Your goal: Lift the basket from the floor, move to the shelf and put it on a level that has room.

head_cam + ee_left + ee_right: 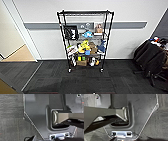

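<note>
Dark grey carpet floor (82,82) lies nearest, bare in front of the shelf (85,40), which stands against the white wall (130,12). Its top level (85,12) holds nothing; lower tiers are cluttered. Both grippers are open. A dark-draped chair (150,58) stands right.

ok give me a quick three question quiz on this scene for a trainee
1. True or false: the top tier of the shelf is bare while the lower tiers are cluttered.
2. The shelf stands on: A) wooden boards B) the floor of dark grey carpet C) a table.
3. Fill in: right of the shelf, dark clothing drapes over a ____.

Key
1. True
2. B
3. chair
</note>
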Tool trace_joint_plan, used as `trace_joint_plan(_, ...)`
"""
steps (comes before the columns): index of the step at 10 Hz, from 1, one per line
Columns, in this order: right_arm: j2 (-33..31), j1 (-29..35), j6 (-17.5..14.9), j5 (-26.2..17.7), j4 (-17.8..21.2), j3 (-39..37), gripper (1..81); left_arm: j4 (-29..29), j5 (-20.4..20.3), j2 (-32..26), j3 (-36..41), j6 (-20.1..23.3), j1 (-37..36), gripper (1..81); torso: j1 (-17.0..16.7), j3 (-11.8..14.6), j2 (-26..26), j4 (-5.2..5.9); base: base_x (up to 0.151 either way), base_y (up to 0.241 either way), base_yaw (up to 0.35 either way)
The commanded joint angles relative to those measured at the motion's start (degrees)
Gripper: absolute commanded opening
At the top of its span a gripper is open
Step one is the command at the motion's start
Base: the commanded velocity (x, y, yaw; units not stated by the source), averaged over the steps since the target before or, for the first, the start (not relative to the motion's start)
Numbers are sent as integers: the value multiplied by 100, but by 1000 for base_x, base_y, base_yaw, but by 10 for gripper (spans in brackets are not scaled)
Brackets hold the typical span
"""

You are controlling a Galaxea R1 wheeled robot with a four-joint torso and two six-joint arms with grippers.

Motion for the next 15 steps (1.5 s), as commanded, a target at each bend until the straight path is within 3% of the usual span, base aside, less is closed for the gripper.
trace_joint_plan(1,33,53,-11,-358,-35,13,811,41,404,-32,-17,34,-57,811,0,0,0,0,137,0,0)
trace_joint_plan(6,33,54,-12,-358,-52,-14,811,33,404,-23,-17,34,-48,811,-1,0,-2,0,94,0,0)
trace_joint_plan(13,-265,54,-20,-358,-17,460,811,6,457,-286,298,16,-48,811,0,0,0,0,0,0,0)
trace_joint_plan(14,-406,80,-3,-358,9,706,811,6,413,-479,561,16,-48,811,369,0,-573,0,0,0,0)
trace_joint_plan(15,-512,115,15,-358,9,900,811,-29,395,-664,843,-1,-74,811,376,0,-586,0,0,0,0)
